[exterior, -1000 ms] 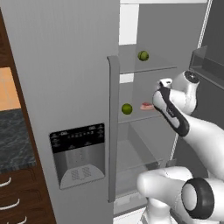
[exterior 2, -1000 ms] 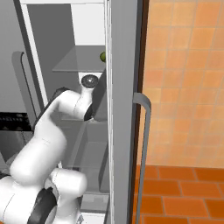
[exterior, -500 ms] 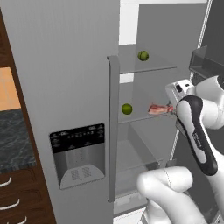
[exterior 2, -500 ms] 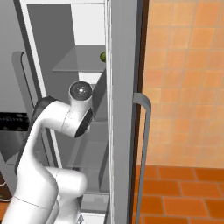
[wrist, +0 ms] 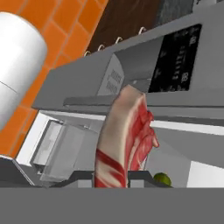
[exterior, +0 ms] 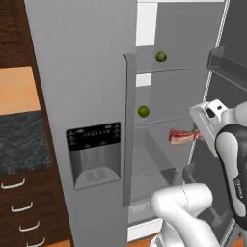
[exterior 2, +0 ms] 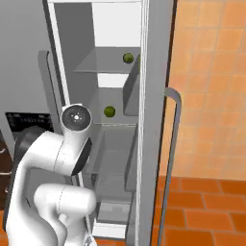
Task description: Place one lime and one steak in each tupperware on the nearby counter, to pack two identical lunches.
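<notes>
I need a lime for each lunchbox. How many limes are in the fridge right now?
2. One lime sits on the upper fridge shelf, the other lime on the shelf below, left of the steak the gripper holds. More may be hidden behind the closed door.

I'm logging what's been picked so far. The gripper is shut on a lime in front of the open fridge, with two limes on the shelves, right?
Not quite: the gripper is shut on a steak, not a lime, as the left base view shows. Both limes, upper and lower, sit on the fridge shelves.
</notes>
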You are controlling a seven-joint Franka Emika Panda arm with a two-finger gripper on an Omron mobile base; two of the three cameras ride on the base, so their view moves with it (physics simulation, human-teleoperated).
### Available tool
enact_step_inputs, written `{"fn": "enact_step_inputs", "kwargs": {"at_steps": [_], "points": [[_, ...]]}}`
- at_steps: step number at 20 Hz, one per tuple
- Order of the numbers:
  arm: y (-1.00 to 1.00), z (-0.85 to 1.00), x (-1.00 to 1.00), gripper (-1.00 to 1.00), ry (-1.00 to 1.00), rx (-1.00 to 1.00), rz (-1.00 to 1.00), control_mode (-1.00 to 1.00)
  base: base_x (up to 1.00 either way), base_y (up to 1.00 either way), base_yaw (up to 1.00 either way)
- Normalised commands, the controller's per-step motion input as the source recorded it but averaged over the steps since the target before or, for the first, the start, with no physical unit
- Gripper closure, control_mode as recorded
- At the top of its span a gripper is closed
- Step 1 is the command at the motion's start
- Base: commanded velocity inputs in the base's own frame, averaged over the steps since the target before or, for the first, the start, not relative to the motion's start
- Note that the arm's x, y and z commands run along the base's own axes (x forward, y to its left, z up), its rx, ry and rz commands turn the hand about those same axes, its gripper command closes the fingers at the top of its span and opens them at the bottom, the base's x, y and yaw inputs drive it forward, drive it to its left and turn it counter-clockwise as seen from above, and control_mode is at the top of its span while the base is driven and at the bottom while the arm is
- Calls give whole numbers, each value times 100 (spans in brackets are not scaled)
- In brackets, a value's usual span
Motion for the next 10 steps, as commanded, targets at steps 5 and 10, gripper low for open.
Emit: {"fn": "enact_step_inputs", "kwargs": {"at_steps": [5,10], "points": [[0,0,0,100,0,0,0,100,-48,99,17],[0,0,0,100,0,0,0,100,12,100,17]]}}
